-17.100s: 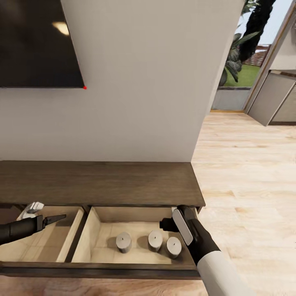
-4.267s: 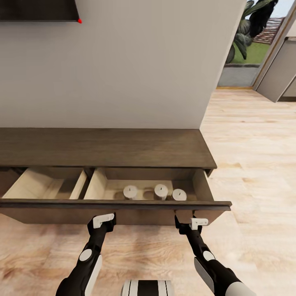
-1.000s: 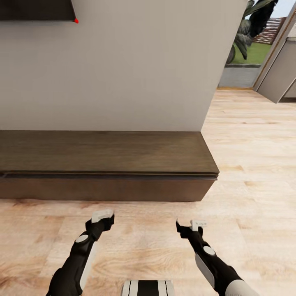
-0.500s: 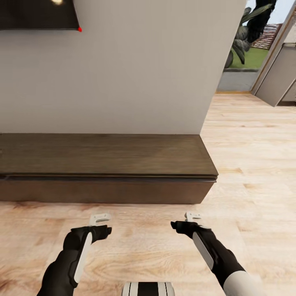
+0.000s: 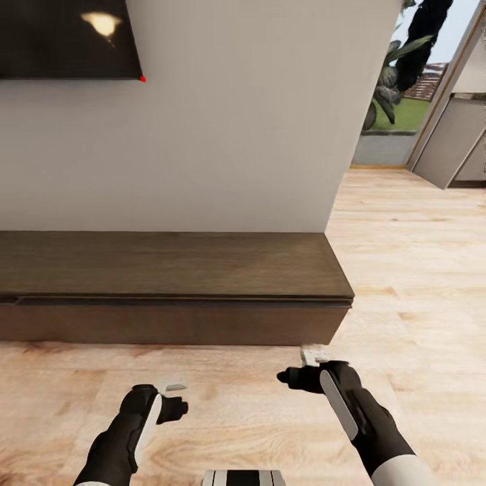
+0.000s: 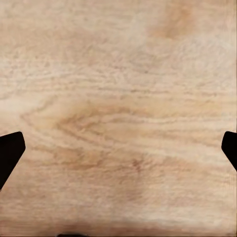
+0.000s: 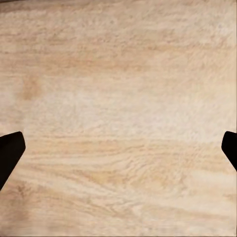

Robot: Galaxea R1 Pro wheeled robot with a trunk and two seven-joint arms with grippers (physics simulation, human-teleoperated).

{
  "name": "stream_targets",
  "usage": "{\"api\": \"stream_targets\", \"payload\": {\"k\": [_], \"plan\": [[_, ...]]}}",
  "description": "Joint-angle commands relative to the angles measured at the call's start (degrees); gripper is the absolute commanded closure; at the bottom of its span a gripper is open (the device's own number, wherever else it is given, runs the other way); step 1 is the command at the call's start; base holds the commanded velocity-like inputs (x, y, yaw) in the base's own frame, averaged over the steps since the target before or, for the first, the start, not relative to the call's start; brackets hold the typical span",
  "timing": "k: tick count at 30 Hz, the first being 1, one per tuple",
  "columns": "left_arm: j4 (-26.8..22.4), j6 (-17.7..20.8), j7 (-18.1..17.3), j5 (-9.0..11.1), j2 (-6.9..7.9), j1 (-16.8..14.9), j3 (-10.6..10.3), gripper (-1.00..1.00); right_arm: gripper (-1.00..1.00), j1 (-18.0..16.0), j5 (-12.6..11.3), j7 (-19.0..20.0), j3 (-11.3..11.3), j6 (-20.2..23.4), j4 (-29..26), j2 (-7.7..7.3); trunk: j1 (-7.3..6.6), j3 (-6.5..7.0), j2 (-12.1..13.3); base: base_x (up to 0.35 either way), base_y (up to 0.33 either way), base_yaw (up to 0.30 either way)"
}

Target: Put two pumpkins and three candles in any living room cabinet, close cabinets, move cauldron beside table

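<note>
Jaws on left gripper [image 5: 177, 398] and right gripper [image 5: 305, 364] gaping wide, gripping nothing, hanging over floor [image 5: 418, 283]. Cabinet [image 5: 169, 270] sitting shut against wall. I'm risking clipping its front corner if turning tight.

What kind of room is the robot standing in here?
Most likely a living room: a long low dark-wood cabinet stands against a plain wall, a dark screen hangs above it, and the floor is pale wood. A doorway at the right looks out on plants.
</note>
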Motion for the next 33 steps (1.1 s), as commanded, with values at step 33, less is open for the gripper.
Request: {"api": "stream_targets", "payload": {"k": [33], "plan": [[23.67,-32.01,9.02,-0.26,0.7,-0.05,5.39,-1.0,-1.0,12.66,0.24,-0.4,-5.86,-22.79,8.75,-0.91,-6.49,6.06,11.68,0.0,0.0,0.0]]}}
